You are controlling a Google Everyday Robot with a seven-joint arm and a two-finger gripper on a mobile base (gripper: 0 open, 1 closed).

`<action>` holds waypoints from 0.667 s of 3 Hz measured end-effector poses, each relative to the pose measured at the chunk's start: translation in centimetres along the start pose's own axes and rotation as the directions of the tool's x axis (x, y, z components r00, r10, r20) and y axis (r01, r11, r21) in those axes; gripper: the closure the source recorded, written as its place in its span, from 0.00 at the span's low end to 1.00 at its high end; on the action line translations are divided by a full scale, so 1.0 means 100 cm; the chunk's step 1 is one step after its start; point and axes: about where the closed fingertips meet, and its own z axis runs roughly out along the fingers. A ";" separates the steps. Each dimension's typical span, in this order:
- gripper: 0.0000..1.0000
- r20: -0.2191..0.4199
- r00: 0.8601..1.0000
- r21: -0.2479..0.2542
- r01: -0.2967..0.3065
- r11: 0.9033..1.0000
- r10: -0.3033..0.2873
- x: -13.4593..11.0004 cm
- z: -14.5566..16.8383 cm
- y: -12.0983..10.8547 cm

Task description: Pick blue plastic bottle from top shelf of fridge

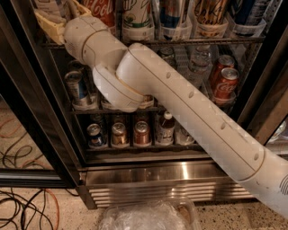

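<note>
The fridge (157,177) stands open in front of me, with a black frame and a steel louvred base. Its top shelf (202,41) is a grey wire rack holding a row of tall bottles, cut off by the upper edge of the view. The blue plastic bottle (47,4) shows only its whitish lower part at the far left of that row. My gripper (54,10) is up at this bottle, at the end of my white arm (180,99), which reaches in from the lower right. The bottle's cap is out of view.
A red Coca-Cola bottle (101,9) stands just right of the gripper, with more bottles beyond it. Coke cans (225,81) and other cans (119,134) fill the lower racks. The open door frame (27,126) is at left. Cables (22,202) and a clear plastic bag (148,215) lie on the floor.
</note>
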 end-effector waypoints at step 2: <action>1.00 0.000 1.000 0.000 0.000 1.000 0.000 0.000 0.000 0.000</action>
